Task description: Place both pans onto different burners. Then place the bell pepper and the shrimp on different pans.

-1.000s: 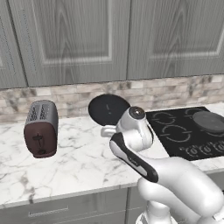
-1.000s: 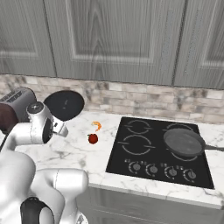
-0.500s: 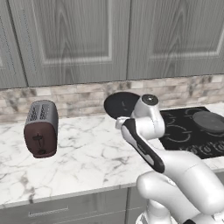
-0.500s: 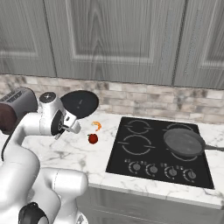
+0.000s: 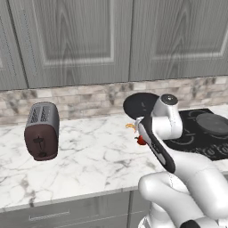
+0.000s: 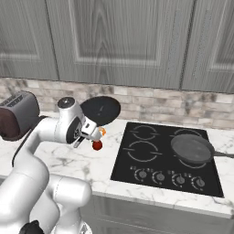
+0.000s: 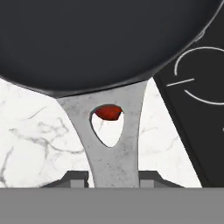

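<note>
A toaster [image 5: 42,130] is sitting at the left of the counter [image 5: 89,156]. The gripper [image 7: 113,178] is clamping the black pan [image 6: 100,110] by its handle, lifted above the pepper [image 6: 97,145] and shrimp [image 5: 130,127]. The grey pan [image 6: 191,148] is resting on the cooktop's [image 6: 151,155] right burner.

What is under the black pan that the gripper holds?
Under the black pan lie marble counter and cooktop; the bell pepper shows through its handle. The shrimp is covered here.
</note>
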